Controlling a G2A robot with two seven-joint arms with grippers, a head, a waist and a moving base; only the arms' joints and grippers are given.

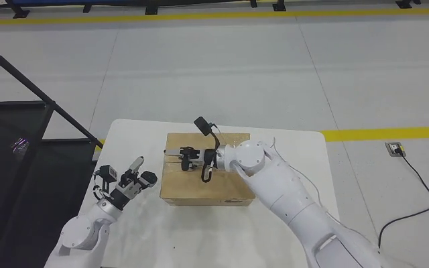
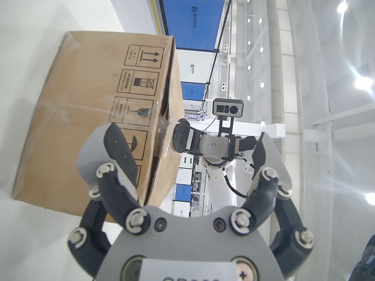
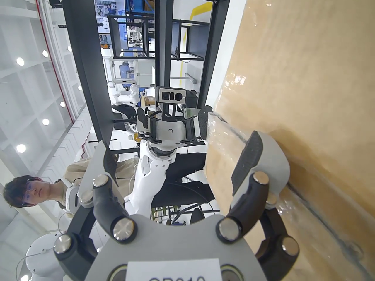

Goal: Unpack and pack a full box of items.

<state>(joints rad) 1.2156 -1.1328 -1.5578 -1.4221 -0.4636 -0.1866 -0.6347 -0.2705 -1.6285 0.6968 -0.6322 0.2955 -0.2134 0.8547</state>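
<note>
A closed brown cardboard box (image 1: 214, 182) stands in the middle of the white table (image 1: 137, 137), its top seam sealed with clear tape (image 3: 304, 206). My right gripper (image 1: 190, 159) hovers open over the left part of the box top. One of its fingers (image 3: 257, 162) is above the box top near the seam, and nothing is held. My left gripper (image 1: 139, 173) is open just off the box's left side, level with its printed side wall (image 2: 96, 112). From the left wrist, my left gripper (image 2: 190, 150) is empty and the right gripper (image 2: 205, 144) shows beyond it at the box's top edge.
A black metal frame (image 1: 30, 127) stands off the table's left edge. Bare tabletop lies in front of the box and to its right (image 1: 295, 154). A cable and floor socket (image 1: 395, 149) are off to the right.
</note>
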